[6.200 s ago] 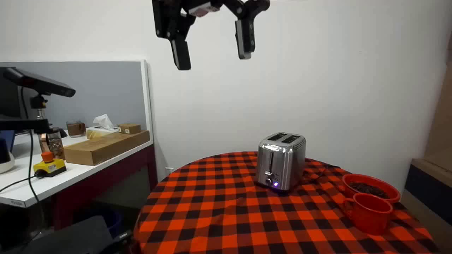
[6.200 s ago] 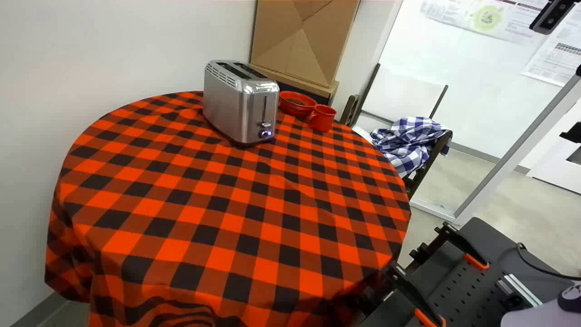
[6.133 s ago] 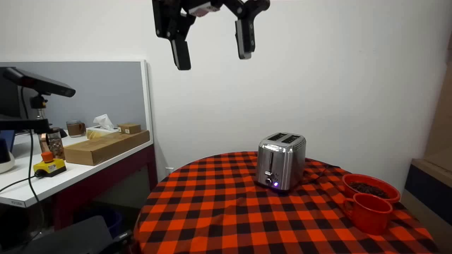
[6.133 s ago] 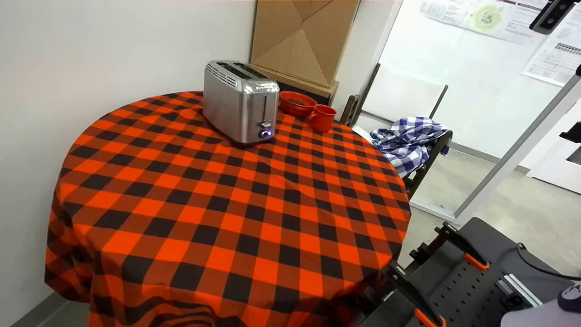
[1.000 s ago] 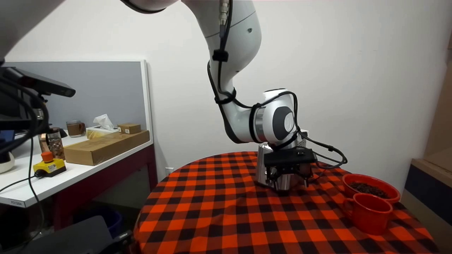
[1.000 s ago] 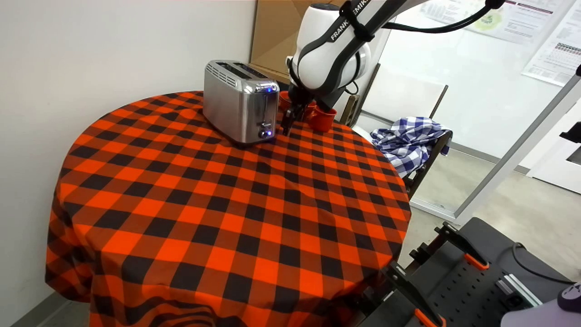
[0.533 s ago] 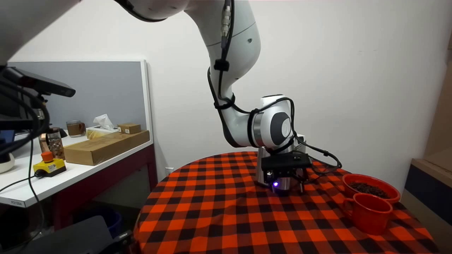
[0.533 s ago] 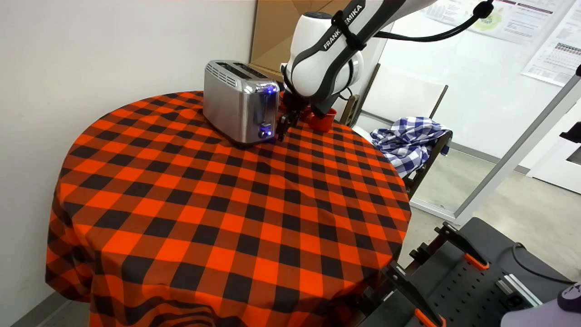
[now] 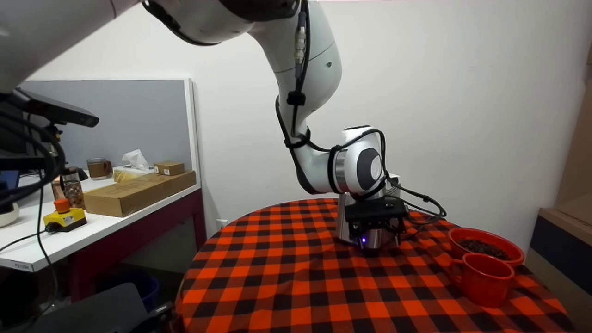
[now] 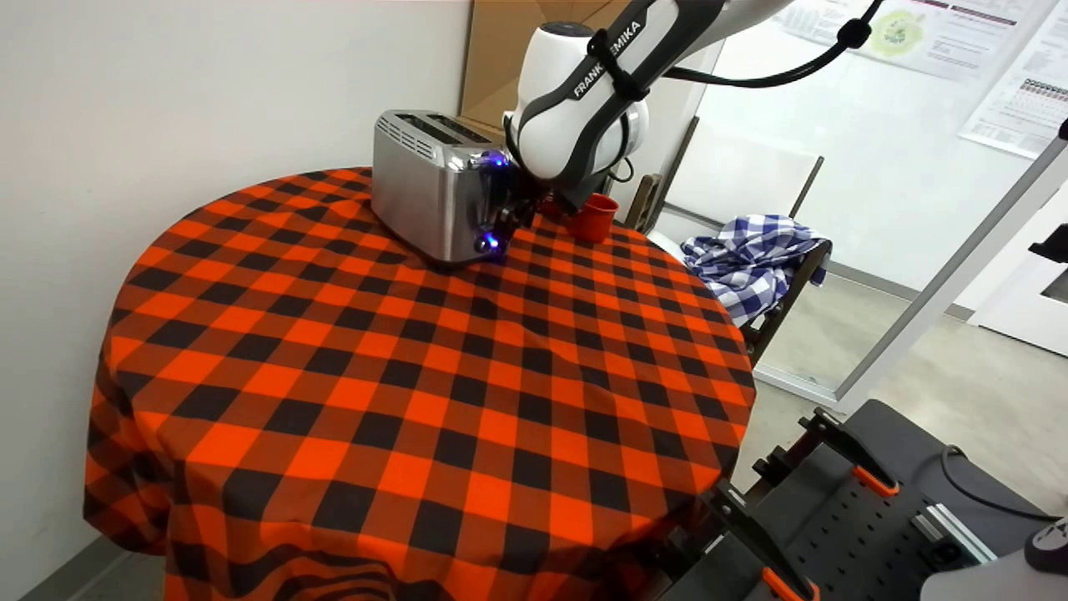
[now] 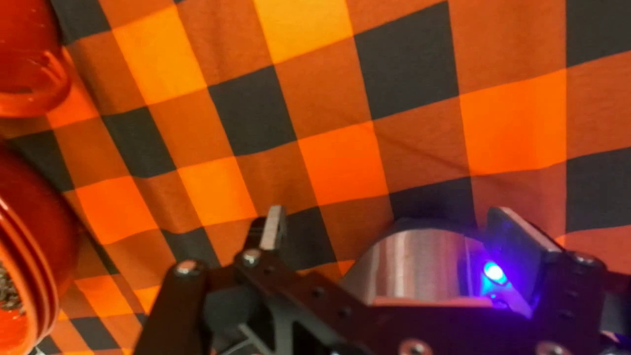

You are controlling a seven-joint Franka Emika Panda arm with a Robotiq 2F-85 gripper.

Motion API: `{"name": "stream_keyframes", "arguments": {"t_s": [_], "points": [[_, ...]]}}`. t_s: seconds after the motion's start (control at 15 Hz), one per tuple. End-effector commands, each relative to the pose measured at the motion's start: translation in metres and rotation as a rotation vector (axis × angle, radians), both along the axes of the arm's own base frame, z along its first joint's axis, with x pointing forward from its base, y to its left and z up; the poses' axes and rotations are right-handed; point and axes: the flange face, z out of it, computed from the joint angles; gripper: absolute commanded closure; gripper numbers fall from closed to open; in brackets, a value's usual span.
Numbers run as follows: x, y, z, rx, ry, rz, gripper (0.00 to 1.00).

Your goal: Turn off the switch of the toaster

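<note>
Closer to the toaster (image 10: 409, 192) than half a second ago, the white arm (image 10: 559, 125) now bends down at its front. The end effector (image 11: 389, 231), six seconds ago high above the table (image 9: 286, 286), is low beside the toaster. In the wrist view its fingers (image 11: 517, 254) stand wide apart with nothing in their grip, a shiny corner of the toaster showing between them. One finger sits just beside the toaster's glowing blue-violet light (image 11: 494, 272); whether they touch cannot be told. The toaster stands upright near the table's edge, by a pale wall (image 9: 439, 92); near it, a red bowl (image 9: 502, 240) of dark bits (image 9: 481, 249) and a red cup (image 9: 488, 282) keep their places. Red-and-black checked cloth (image 10: 384, 401) covers the table and hangs over its edge. Well apart from the toaster, a white desk (image 9: 99, 223) carries a long cardboard box (image 9: 138, 192); in an exterior view, a chair (image 10: 738, 177) bears a crumpled blue-and-white cloth (image 10: 755, 255).
</note>
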Motion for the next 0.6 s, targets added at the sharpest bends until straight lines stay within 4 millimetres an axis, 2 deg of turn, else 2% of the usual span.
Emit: {"name": "stream_keyframes", "arguments": {"t_s": [0.0, 0.27, 0.53], "points": [[0.014, 0.000, 0.001, -0.009, -0.041, -0.037, 0.00], [0.008, -0.005, 0.003, 0.001, -0.062, -0.041, 0.00], [-0.007, -0.013, 0.011, 0.043, -0.112, -0.029, 0.00]]}}
